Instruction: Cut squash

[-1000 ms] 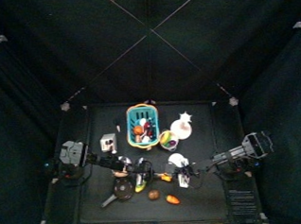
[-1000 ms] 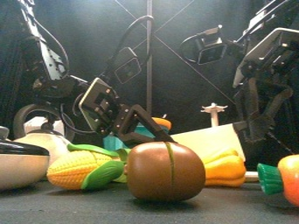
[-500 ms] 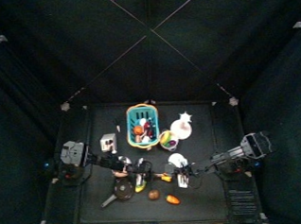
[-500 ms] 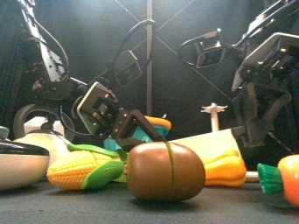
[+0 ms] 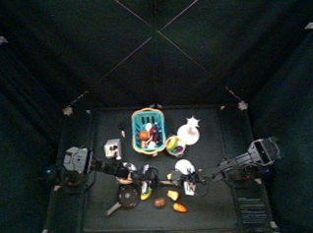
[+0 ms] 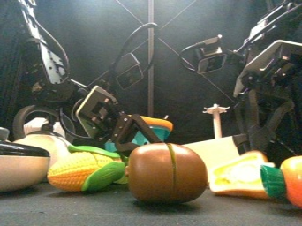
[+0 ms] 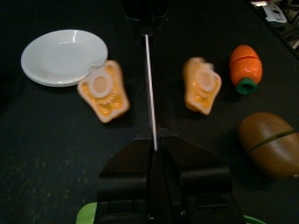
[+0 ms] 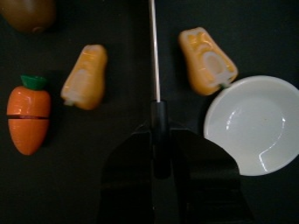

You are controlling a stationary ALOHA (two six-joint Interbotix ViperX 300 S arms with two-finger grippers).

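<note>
- The left arm reaches in low from the left with its wrist tipped down; the left gripper (image 7: pixel 156 145) is closed around the near end of a thin blade (image 7: pixel 149 87), seen edge-on.
- The blade points straight out towards the right gripper (image 8: pixel 158 109), which hangs from a more upright arm on the right.
- That one grips the knife — the same thin line runs out from under it.
- The squash lies on the black table (image 7: pixel 47 140) in two halves, one on each side of the blade and clear of it.
- One half (image 7: pixel 103 90) shows its pale cut face and touches the white plate (image 7: pixel 65 57).
- The other half (image 7: pixel 201 85) lies near the carrot (image 7: pixel 243 66).
</note>
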